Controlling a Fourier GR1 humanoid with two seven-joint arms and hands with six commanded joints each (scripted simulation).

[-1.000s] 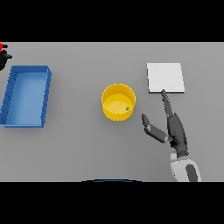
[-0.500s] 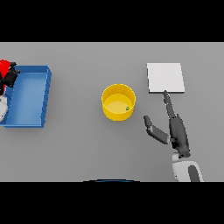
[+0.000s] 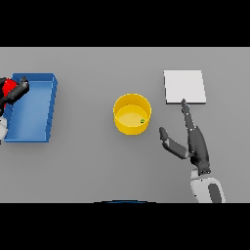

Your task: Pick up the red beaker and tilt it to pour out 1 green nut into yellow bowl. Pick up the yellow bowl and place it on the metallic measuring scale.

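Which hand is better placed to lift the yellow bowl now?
Probably the right hand: it lies open just beside the round yellow bowl and below the flat metallic scale, while the left hand holds the red beaker far away.

The bowl [image 3: 132, 114] sits mid-tabletop [image 3: 97, 166] with a nut [image 3: 142, 121] inside near its right wall. The measuring scale [image 3: 184, 87] lies to its right, farther back. A bin [image 3: 34, 107] stands at far left. The beaker [image 3: 8, 87] is at the bin's left rear corner.
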